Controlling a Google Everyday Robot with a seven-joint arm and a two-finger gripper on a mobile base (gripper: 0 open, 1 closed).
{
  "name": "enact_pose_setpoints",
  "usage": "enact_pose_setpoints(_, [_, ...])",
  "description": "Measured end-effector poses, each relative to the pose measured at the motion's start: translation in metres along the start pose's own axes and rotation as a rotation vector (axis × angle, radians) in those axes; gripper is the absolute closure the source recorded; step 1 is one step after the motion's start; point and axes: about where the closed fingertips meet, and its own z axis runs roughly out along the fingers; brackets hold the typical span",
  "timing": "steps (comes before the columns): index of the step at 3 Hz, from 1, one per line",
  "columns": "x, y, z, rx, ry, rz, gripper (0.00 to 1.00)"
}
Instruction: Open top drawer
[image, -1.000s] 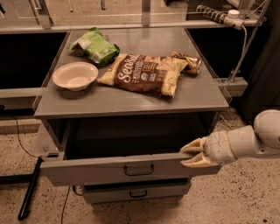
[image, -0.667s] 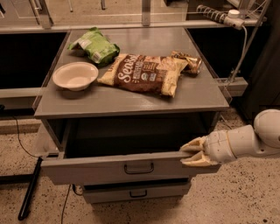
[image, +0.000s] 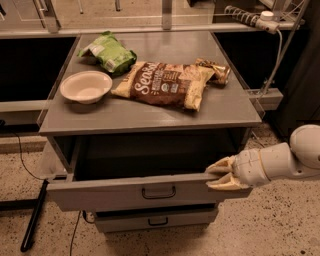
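The top drawer (image: 100, 192) of the grey cabinet stands pulled out, its deep dark box open to view and its small black pull handle (image: 158, 192) at the middle of the front panel. My gripper (image: 221, 175) is at the right end of that front panel. One cream finger lies inside, behind the panel's top edge, and the other in front of it, so the panel's edge sits between them. The white arm (image: 285, 160) comes in from the right.
On the cabinet top (image: 150, 117) lie a white bowl (image: 86, 86), a green snack bag (image: 109, 52), a brown chip bag (image: 162, 82) and a small shiny packet (image: 215, 70). A lower drawer (image: 155, 219) is closed. A black pole (image: 34, 217) leans at the lower left.
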Motion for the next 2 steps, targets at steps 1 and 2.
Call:
enact_pose_setpoints(1, [0.0, 0.0, 0.0, 0.0, 0.0, 0.0, 0.35])
enact_pose_setpoints(2, [0.005, 0.015, 0.002, -0.035, -0.027, -0.001, 0.12])
